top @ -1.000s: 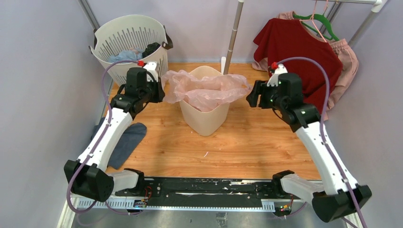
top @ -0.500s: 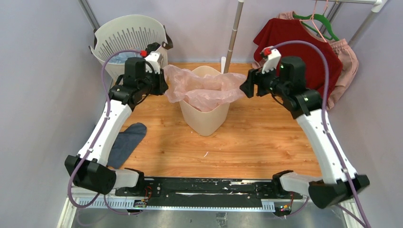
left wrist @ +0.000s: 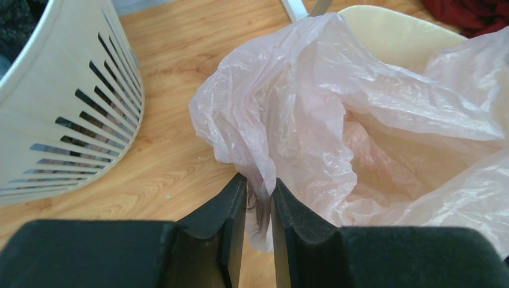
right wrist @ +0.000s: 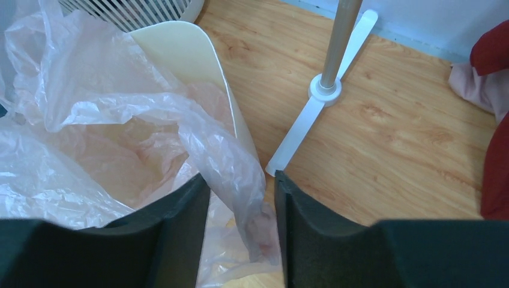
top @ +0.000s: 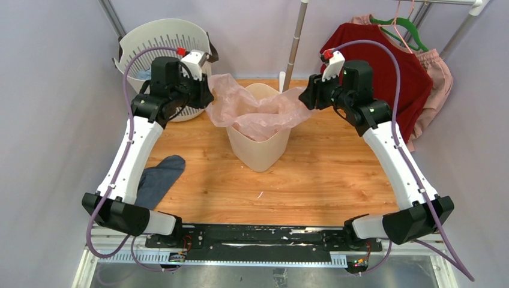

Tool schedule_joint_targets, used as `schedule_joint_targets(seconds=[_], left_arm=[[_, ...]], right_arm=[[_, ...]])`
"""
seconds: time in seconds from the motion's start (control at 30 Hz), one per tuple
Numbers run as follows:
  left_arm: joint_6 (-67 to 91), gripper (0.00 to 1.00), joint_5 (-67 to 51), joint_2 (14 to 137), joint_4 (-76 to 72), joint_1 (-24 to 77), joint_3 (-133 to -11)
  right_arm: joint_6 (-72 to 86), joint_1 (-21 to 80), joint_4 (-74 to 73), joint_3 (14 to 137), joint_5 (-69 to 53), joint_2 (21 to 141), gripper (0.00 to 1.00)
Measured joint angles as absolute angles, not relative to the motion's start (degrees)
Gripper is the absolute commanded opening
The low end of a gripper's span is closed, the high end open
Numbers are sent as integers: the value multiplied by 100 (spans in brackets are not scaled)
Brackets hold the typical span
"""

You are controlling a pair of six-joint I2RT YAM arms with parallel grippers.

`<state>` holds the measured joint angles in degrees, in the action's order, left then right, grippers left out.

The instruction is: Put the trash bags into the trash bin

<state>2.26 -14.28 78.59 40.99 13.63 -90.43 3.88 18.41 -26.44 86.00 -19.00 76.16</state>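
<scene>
One thin, translucent pale-pink plastic bag (top: 255, 108) lies spread over and into the one cream-beige plastic bin (top: 259, 150), which stands mid-table toward the far edge. The left gripper (left wrist: 259, 195) is clenched on the bag's left edge; the right gripper (right wrist: 240, 192) has its jaws apart, film hanging loose between them

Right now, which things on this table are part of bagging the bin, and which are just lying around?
Job: pale-pink trash bag draped over the cream trash bin; left hand pinching its edge; right hand at its other edge.
Lying about: white slotted basket, blue-grey cloth, red shirt, pink garment, rack pole.
</scene>
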Motion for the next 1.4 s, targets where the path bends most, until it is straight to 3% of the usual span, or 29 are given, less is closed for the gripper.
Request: schedule_joint_targets(seconds=[0.23,0.43,0.87,1.4], left_arm=[[104,24,-1673,8178,4263,1363,-9644],[71,17,-1538,8661,4141,1363,-9760],[89,15,-342,8818,3758,1363,-9303],[80,14,196,9083,3677,1363,-8958]], right_arm=[[462,1841,-2502,8672,-1774,7789,8],[482,1839,-2469,8779,-1577,8106,3],[674,1658,-2346,8899,-1339,8711,0],[886,1444,-2165,8615,-1188,9004,0]])
